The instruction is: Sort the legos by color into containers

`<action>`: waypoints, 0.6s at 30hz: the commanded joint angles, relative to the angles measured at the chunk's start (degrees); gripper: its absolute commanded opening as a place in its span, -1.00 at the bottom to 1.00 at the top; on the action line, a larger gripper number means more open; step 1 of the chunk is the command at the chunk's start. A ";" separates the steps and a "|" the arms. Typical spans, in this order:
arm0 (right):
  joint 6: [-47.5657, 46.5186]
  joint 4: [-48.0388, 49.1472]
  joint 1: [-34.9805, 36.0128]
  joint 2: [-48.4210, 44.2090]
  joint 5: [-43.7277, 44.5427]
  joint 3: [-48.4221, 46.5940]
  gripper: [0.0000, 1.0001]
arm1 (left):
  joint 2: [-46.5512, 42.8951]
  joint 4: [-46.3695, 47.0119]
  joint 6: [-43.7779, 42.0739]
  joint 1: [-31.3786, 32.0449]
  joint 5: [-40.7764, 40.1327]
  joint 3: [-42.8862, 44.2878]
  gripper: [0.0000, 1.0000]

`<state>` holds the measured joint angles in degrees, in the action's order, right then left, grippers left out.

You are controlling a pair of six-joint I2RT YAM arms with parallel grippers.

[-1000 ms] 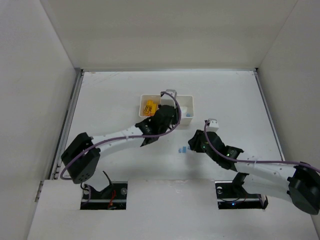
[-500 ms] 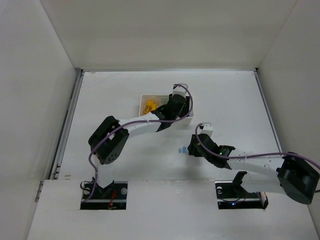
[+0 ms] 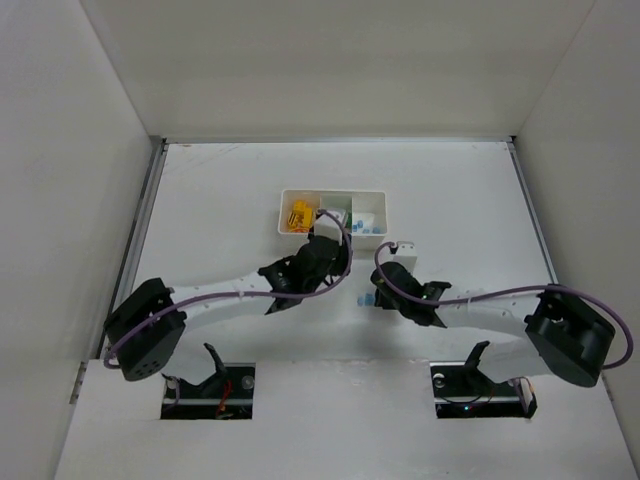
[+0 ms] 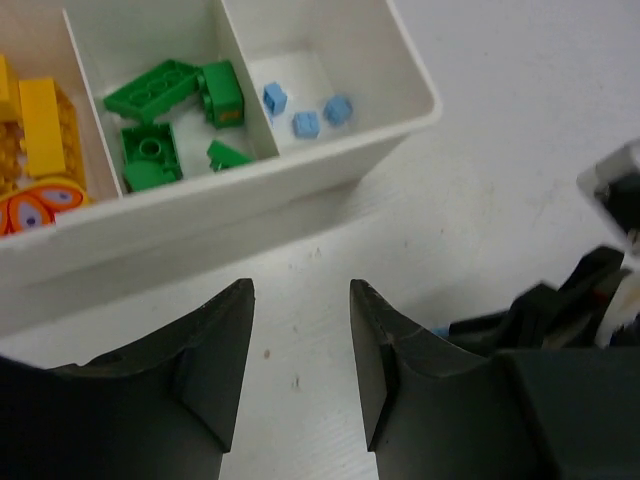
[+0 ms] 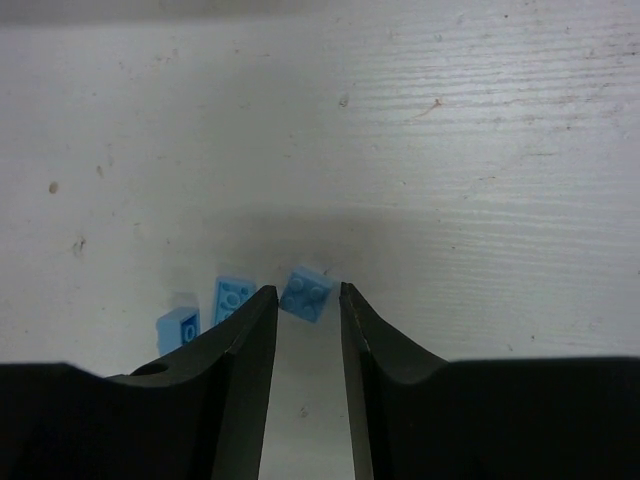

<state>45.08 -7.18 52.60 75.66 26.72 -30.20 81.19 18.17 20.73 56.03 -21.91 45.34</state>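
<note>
The left gripper (image 4: 300, 300) has backed away from the white tray (image 4: 330, 165) toward mid-frame, its jaws spread and empty. The right gripper (image 5: 307, 291) has lowered to the desk (image 5: 480, 150), jaws narrowing around a light blue brick (image 5: 307, 298); I cannot tell whether it pinches yet. Green legos (image 4: 150, 160) lie in the tray's middle compartment.

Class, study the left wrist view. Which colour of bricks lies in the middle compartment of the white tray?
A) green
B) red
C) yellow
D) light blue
A: the green bricks fill the middle compartment of the white tray, with the yellow bricks in the compartment on one side and the light blue pieces in the one on the other.
</note>
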 commanded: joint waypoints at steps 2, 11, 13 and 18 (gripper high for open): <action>2.11 -2.22 0.44 1.33 4.13 -2.41 -0.28 | -5.07 0.72 3.87 4.73 -4.80 -6.92 -0.20; 2.12 -3.45 0.53 0.65 6.59 -3.47 -0.57 | -4.46 1.07 8.45 11.95 -6.39 -9.75 -0.14; 0.98 -3.80 0.53 -3.83 6.15 -3.73 -0.57 | -3.76 1.25 8.71 12.65 -6.39 -9.40 -0.12; -6.74 -1.79 -3.41 -10.97 4.40 -7.94 -0.56 | -0.77 1.95 8.71 14.50 -6.39 -8.17 -0.10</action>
<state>43.40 -11.16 51.75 67.29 30.68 -33.34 79.29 18.24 28.60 69.58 -27.09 35.62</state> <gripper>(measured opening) 0.250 0.447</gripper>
